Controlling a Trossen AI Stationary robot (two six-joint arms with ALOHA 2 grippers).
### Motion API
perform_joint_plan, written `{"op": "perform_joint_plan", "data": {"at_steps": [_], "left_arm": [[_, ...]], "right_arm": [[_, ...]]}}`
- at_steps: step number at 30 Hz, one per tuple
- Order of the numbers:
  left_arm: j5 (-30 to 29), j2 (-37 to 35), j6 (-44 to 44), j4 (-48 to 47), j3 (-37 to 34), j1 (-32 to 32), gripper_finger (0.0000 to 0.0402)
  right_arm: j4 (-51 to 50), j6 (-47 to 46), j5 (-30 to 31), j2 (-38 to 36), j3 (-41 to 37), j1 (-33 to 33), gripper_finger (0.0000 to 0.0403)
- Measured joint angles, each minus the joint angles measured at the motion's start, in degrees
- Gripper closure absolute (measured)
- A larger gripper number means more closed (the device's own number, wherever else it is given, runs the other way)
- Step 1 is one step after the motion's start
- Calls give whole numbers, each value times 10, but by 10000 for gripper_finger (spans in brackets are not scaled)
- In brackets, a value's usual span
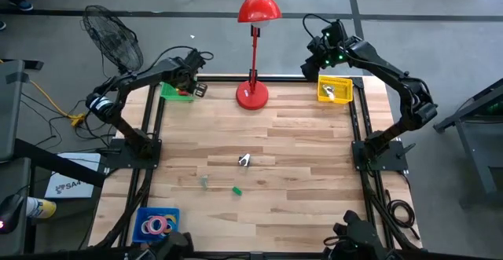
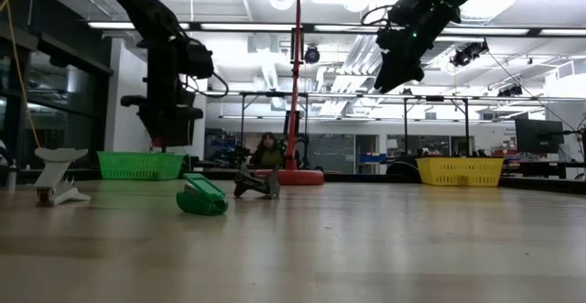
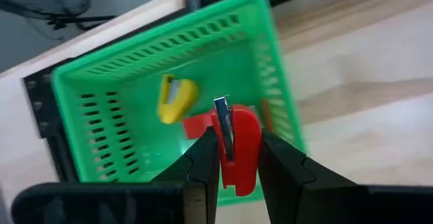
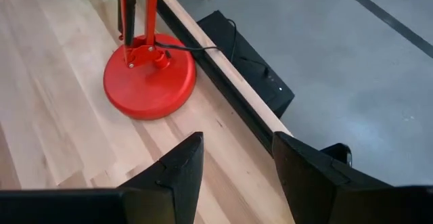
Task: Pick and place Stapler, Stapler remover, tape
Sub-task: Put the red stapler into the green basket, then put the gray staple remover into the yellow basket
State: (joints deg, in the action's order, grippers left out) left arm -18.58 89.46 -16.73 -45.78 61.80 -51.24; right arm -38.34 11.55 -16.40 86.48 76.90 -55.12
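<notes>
left gripper (image 3: pixel 233 158): above the green basket (image 3: pixel 108 88) at the far-left corner of the table, fingers closed on a red stapler (image 3: pixel 238 143), which stands nose-up between them
green basket contents: a yellow stapler (image 3: pixel 177 99) already lies inside, plus another red piece (image 3: pixel 196 124) under the held one; can't tell what it is
right gripper (image 4: pixel 233 163): raised at the far-right corner, off to the left of the yellow basket (image 1: pixel 335 88); fingers spread apart, nothing between them; wrist cam looks down on the red lamp base (image 4: pixel 149 82)
yellow basket contents: a pale item (image 1: pixel 330 93) sits inside, too small to identify
mid-table: a white/metal item (image 1: pixel 244 160), looks like a staple remover; a green stapler (image 1: pixel 236 189) nearer the front; a faint pale-green piece (image 1: pixel 204 182) beside it, type unclear
low cam: green stapler (image 2: pixel 201 197) lying flat, dark clawed remover (image 2: pixel 256 184) just behind it, a white stapler-like item (image 2: pixel 57 177) well off to the side
tape (image 1: pixel 157 225): pink, yellow, purple rolls in the blue tray (image 1: pixel 145 215) at the front-left edge, none being handled
step: my read is the drop-off of the red stapler into the green basket, grasp not yet released
next move: open the fingers while centred over the basket floor, clear of the yellow stapler, then lift straight up
risk: the stapler is gripped at its lower end and could tip onto the basket rim if released off-centre
left to do: table items not yet sorted
</notes>
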Motion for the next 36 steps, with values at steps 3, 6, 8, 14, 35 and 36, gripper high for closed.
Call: {"op": "perform_joint_plan", "data": {"at_steps": [3, 6, 8, 14, 35, 36], "left_arm": [[-7, 10, 0, -7, 0, -4, 327], [-5, 20, 0, -8, 0, -5, 323], [-3, 24, 0, -8, 0, -5, 314], [0, 24, 0, -8, 0, -5, 273], [24, -5, 83, -54, 31, -5, 170], [32, -11, 96, -54, 31, -5, 170]], "right_arm": [[1, 0, 1, 0, 0, 0, 233], [1, -1, 10, 0, 0, 0, 233], [1, -2, 18, 0, 0, 0, 233], [0, -2, 24, 0, 0, 0, 233], [-1, -11, 19, 0, 0, 0, 233], [-1, -11, 19, 0, 0, 0, 233]]}}
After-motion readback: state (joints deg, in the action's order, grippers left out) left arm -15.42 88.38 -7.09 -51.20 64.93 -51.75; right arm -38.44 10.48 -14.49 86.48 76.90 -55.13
